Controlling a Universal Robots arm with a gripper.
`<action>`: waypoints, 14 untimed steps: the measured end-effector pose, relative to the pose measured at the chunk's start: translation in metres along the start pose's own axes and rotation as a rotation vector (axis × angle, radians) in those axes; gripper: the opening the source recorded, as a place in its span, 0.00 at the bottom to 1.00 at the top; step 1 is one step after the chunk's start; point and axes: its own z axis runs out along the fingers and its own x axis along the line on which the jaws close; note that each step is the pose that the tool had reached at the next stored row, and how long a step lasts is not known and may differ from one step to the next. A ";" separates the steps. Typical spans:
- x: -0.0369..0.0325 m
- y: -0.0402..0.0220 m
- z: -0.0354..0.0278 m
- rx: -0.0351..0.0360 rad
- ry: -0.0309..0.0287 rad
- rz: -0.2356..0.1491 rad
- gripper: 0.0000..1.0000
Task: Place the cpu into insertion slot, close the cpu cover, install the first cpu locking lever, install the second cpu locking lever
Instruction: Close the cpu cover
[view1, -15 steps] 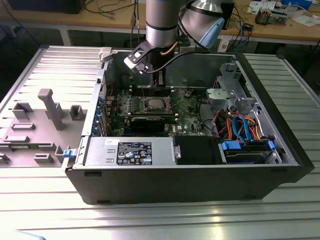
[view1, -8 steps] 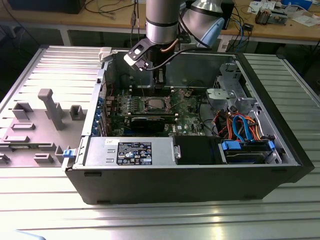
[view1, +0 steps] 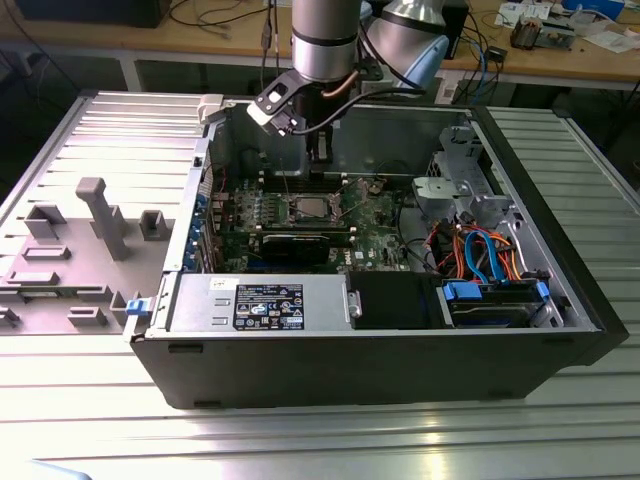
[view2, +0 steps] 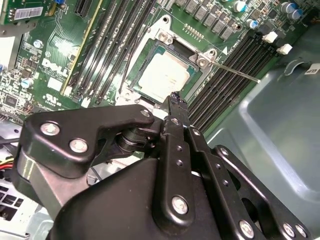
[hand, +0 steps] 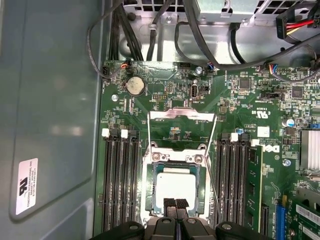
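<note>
The cpu (hand: 175, 186) already lies in the insertion slot (hand: 147, 187); the cpu cover (hand: 182, 116) seems raised, the levers (view2: 235, 71) not yet locked. The claw (hand: 175, 203), pinched together and empty, hovers at the slot's 12 o'clock in the exterior view.

Exterior view sits up high, looking down into the open computer case (view1: 350, 370) on the desk (view1: 300, 440). Both wrist views hang close over the motherboard (hand: 165, 95) (view2: 50, 55), peeking past the claw (hand: 175, 204) (view2: 175, 100), and share the cpu (hand: 177, 185) (view2: 165, 75).
</note>
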 end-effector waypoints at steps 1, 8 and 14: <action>0.0000 0.0000 -0.0009 0.0000 -0.0001 0.000 0.11; 0.0001 0.0001 -0.0052 0.0000 0.0000 0.000 0.11; 0.0000 0.0017 -0.0052 0.0001 -0.0001 0.000 0.11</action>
